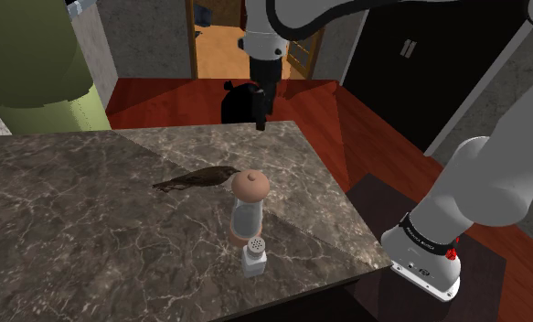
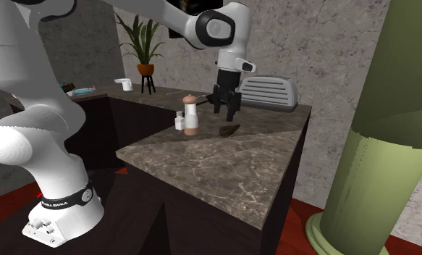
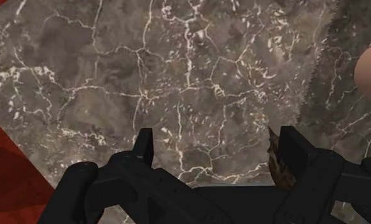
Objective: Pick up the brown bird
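Tool (image 3: pixel 216 135) wide, bird (image 3: pixel 275 158) mostly hidden

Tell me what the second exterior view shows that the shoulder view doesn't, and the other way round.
Second exterior view: a potted plant, a white mug and a grey ribbed appliance beyond the gripper. Shoulder view: a doorway onto an orange floor and a black door with two handles. Both: the marble counter, the brown bird lying on it, the tall grinder with a small white shaker beside it, the open gripper above the counter, and the green pillar.
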Robot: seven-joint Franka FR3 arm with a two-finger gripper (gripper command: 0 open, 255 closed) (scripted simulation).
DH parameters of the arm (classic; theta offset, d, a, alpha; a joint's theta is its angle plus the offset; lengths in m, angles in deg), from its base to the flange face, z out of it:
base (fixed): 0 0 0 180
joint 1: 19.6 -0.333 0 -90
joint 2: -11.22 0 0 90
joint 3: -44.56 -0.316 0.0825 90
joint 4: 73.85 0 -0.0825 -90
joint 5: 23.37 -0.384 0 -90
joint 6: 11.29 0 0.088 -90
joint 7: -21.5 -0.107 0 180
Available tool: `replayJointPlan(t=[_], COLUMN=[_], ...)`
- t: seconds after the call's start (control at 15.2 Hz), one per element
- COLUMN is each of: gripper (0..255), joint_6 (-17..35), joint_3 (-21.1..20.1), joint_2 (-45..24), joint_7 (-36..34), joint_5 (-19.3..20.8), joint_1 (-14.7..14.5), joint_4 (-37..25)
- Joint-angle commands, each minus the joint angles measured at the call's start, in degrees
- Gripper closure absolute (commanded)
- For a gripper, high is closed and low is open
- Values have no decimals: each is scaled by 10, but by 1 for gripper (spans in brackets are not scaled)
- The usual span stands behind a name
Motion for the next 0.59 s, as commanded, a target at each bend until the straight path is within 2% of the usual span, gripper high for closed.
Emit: replayJointPlan(t=[0.0,0.53], gripper=[0,0], joint_6=[8,9], joint_3=[-13,-50], joint_2=[-37,-190], joint_7=[-2,-5], joint_5=[13,80], joint_1=[-12,-70], joint_4=[-25,-153])
